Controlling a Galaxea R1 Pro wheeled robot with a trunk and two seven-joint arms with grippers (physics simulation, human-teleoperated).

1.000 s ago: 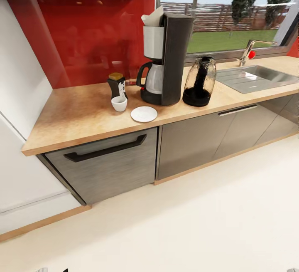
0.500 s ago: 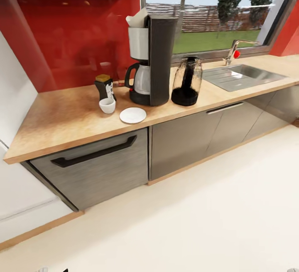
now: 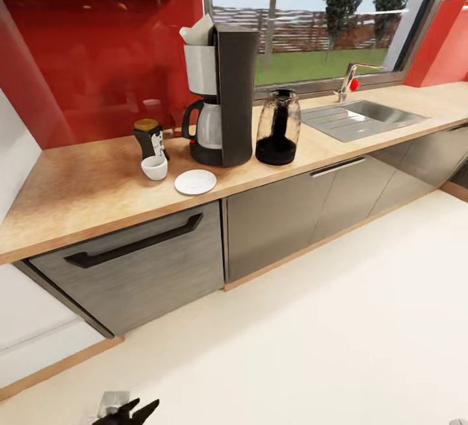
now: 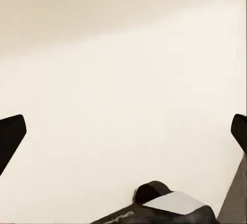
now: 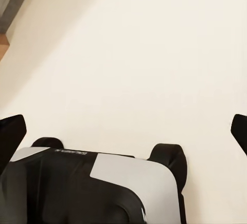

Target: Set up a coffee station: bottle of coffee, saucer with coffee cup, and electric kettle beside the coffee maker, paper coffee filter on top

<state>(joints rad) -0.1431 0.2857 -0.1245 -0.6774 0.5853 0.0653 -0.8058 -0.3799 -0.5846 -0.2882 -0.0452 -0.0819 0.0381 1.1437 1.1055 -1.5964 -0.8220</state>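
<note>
Both grippers hang over the pale floor (image 3: 338, 347) with fingers (image 4: 10, 136) spread wide and released, the left (image 4: 123, 131) and the right (image 5: 123, 129) alike grasping nothing. On the tabletop (image 3: 84, 184) the coffee maker (image 3: 221, 97) carries the paper filter (image 3: 197, 30). Beside it stand the kettle (image 3: 277, 127), the saucer (image 3: 195, 182), the cup (image 3: 154, 167) and the coffee jar (image 3: 149, 139).

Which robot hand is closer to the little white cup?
Left, judging from the head view. The left gripper shows low at the picture's bottom edge, over the floor, far below the coffee cup. The right gripper also hangs over floor.
</note>
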